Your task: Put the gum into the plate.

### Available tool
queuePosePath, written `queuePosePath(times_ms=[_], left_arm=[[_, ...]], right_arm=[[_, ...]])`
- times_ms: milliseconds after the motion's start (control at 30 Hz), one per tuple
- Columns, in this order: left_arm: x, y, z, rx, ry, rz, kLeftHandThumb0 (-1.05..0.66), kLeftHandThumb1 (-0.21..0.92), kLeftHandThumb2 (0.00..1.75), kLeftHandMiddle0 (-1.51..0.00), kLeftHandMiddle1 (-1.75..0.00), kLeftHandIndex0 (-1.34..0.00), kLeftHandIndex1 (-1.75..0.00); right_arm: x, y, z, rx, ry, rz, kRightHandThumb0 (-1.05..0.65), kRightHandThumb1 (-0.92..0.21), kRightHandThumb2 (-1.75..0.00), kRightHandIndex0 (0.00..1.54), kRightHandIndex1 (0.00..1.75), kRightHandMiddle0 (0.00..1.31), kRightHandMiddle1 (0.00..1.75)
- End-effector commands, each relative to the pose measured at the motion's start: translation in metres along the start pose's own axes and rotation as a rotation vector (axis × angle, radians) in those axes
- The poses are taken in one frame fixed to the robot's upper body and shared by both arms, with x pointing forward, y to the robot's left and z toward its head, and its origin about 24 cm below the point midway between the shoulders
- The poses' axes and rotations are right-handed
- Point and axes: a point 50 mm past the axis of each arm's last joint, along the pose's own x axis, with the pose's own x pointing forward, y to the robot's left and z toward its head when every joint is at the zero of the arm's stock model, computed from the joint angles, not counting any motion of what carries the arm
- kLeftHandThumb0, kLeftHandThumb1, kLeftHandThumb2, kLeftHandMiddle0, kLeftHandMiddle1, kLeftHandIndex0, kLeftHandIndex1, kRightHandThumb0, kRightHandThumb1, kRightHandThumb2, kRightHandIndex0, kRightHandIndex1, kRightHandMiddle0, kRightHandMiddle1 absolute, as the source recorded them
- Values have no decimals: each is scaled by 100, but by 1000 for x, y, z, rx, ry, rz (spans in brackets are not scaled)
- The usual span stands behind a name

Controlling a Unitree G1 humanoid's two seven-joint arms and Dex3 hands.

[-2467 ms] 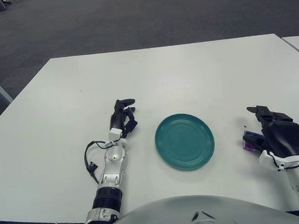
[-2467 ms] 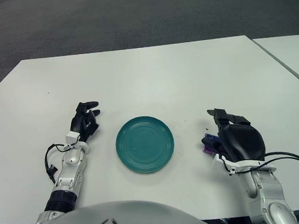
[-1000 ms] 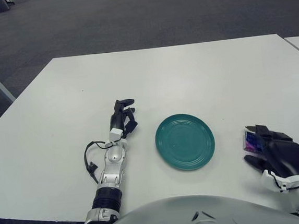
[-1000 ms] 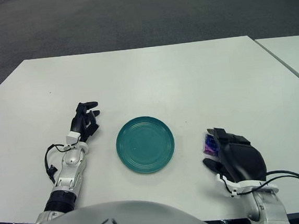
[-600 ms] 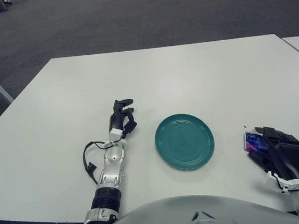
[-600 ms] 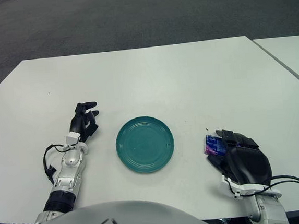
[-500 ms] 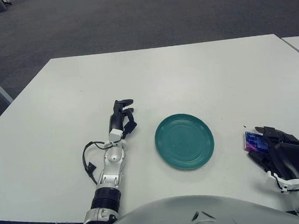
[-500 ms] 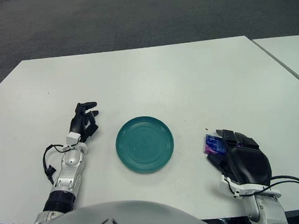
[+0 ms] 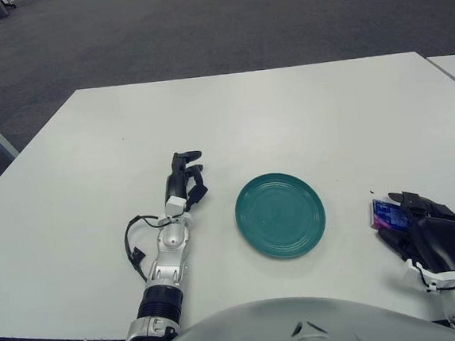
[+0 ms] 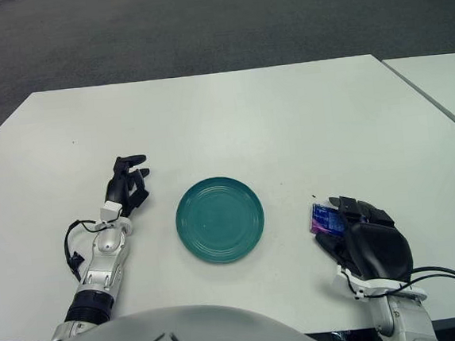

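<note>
The gum [image 10: 325, 219], a small purple and blue packet, sits low over the white table [image 10: 288, 133] at the right, well clear of the plate's right rim. My right hand [image 10: 338, 226] has its black fingers curled over the packet's right edge and its thumb below it. The palm hides the packet's near side. The round teal plate [image 10: 220, 219] lies flat in the middle with nothing in it. My left hand [image 9: 185, 174] shows to the left of the plate, fingers relaxed and holding nothing.
A black cable [image 9: 135, 244] loops beside my left forearm. The corner of a second white table [image 10: 443, 88] shows at the right, across a narrow gap. Dark carpet lies beyond the far table edge.
Over the past seconds my right hand drew back toward me and the gum came out from under the palm to the fingertips. It has held still for the last half second. The left hand is unchanged.
</note>
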Motion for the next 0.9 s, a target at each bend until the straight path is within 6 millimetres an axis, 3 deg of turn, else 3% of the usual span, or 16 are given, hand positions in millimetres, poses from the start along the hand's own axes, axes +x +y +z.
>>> queuePosePath(times_ms=[0,133,200,300,533,867], left_arm=[[-1,8,-9,17,55,9,-71,92,94,-27,-94,-7,-121],[-1,8,-8,-4,67,16,-71,92,93,-27,-94,-7,-121],[-1,8,-8,-2,74,19,-71,92,93,-26,-94,-6,-120],[-1,9,-8,-3,80,19,-72,92,93,-26,-94,-6,-120],[-3,9,-3,-41,81,23,-73,92,94,-26,-99,-10,-123],[-5,7,1,-76,96,24,-73,92,92,-23,-107,-14,-126]], right_arm=[[-12,27,-4,79,121,84,-84,-92,-56,54,48,3,111],[-10,27,-3,95,107,60,-78,-92,-49,56,96,11,142],[-10,26,-2,100,96,59,-54,-83,-61,55,119,23,160],[-10,24,0,98,86,64,-44,-75,-74,54,132,30,169],[-12,18,6,77,48,128,-41,-62,-92,52,142,38,174],[-16,14,10,35,1,176,-41,-59,-97,54,146,41,175]])
